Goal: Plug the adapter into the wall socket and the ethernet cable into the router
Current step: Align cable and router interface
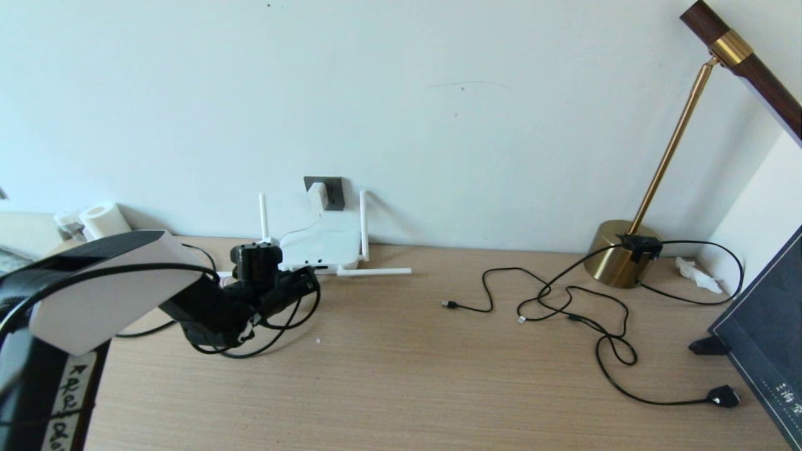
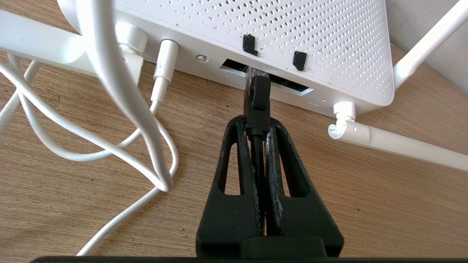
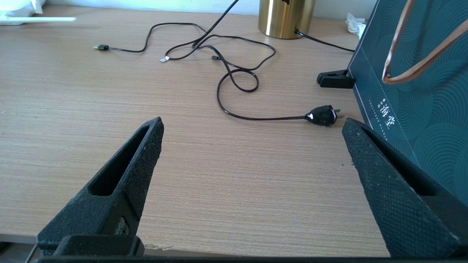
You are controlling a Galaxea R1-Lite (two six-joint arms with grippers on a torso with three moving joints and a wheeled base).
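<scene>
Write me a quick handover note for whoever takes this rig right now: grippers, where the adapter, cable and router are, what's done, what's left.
Left gripper: shut on the ethernet cable just behind its plug, the clear tip at the router port slot; whether it is fully seated can't be told.
Right gripper: open, idle over bare desk, holding nothing.
Adapter: already in the wall socket behind the router, its white cord running down to the router.
Left to do: push the plug home, confirm it is seated, release, pull back.

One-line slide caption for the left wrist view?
Left gripper shut on ethernet cable, plug tip at router port slot.
</scene>
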